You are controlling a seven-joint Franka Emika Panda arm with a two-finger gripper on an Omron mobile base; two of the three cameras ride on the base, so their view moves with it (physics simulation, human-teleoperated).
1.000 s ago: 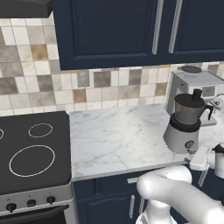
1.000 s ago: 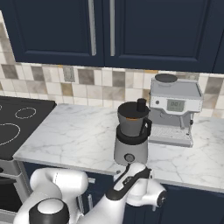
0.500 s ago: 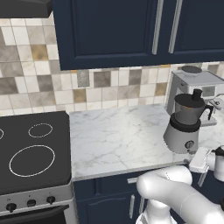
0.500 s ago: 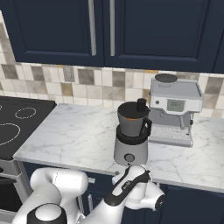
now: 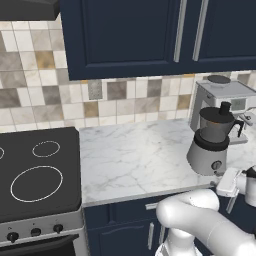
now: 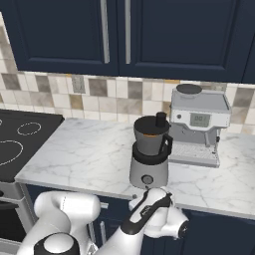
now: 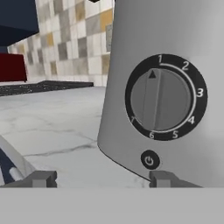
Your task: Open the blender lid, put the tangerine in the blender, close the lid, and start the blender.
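Blender (image 6: 148, 154), lid (image 6: 158, 121) on, stands centre frame on the table (image 6: 84, 154). Jaws spread and empty, low before its base; power button (image 7: 149, 160) lies just above the right fingertip (image 7: 164, 178), under the knob (image 7: 160, 98).

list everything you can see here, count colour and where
blender: 1, silver-grey base, dark jar, near the counter's front edge
blender lid: 1, black, seated on the jar
tangerine: 1, orange, glimpsed inside the jar
knob: 1, grey in a black numbered ring, on the blender base, pointer just left of 1
power button: 1, black, below the knob
coffee machine: 1, silver, behind the blender to its right
counter: 1, white marble
stove: 1, black top, left of the counter
cabinets: navy, above and below the counter
backsplash: beige and grey tiles
arm: 1, white, below the counter edge
hand: 1, jaws apart, facing the blender base
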